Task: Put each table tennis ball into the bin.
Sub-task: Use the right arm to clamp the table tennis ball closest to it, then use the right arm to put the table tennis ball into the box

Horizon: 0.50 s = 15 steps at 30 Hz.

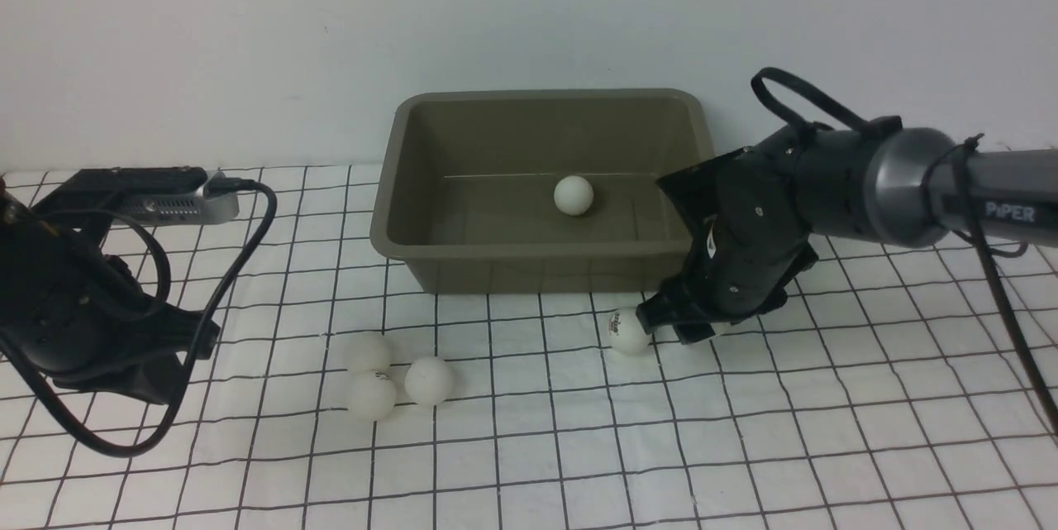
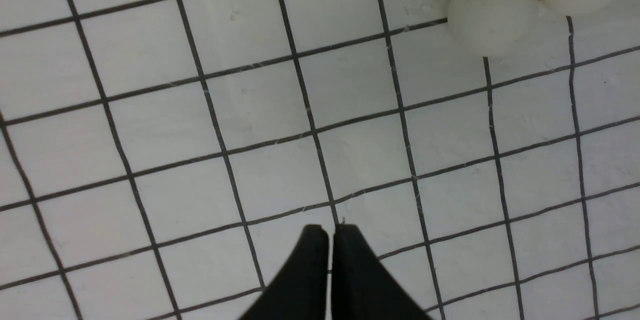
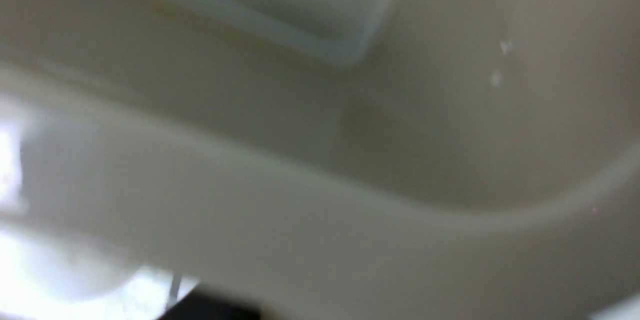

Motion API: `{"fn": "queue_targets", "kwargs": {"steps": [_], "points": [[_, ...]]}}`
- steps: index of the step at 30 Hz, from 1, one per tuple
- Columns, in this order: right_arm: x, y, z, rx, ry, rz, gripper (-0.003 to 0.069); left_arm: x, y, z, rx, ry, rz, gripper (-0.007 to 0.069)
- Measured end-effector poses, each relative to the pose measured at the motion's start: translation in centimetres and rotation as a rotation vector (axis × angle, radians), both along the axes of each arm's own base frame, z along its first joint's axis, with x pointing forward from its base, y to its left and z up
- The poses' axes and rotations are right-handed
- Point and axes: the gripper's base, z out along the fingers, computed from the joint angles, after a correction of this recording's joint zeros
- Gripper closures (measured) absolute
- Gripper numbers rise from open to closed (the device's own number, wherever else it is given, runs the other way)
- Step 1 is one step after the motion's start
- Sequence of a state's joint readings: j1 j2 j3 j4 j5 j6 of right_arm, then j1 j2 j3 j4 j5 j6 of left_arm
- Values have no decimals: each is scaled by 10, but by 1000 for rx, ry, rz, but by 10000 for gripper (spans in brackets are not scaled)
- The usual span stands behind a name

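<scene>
Showing four balls [image 1: 429,380] outside bin [image 1: 529,272], one inside.

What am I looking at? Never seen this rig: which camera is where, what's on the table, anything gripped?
A robot with two arms, each ending in a gripper. The wide picture looks forward from between the arms; the other two come from wrist cameras. On a white gridded cloth stands an olive-brown bin with one table tennis ball inside. Three balls huddle in front, toward the left; a fifth ball lies at the tip of the right gripper, down at the cloth. Whether it holds anything I cannot tell; its wrist picture is a blur of the bin. The left gripper is shut, empty.
</scene>
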<state>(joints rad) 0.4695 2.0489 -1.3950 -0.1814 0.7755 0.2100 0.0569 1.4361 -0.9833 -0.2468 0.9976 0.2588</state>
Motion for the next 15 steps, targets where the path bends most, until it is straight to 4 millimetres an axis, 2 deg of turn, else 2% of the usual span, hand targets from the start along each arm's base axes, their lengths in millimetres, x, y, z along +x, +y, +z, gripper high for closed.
{"fn": "queue_targets", "kwargs": {"steps": [5,7,8,12,13,14,15], "points": [[-12,-2,21,10,72,-3,300,0,0,0,0,0,0,628],[-22,-1,39,55,106,11,300,0,0,0,0,0,0,628],[-22,-1,39,58,111,8,300,0,0,0,0,0,0,628],[-36,1,89,180,25,79,300,0,0,0,0,0,0,628],[-36,1,95,192,1,87,300,0,0,0,0,0,0,628],[-35,2,114,225,-80,102,300,0,0,0,0,-1,0,628],[-32,3,125,243,-138,111,300,0,0,0,0,-1,0,628]]}}
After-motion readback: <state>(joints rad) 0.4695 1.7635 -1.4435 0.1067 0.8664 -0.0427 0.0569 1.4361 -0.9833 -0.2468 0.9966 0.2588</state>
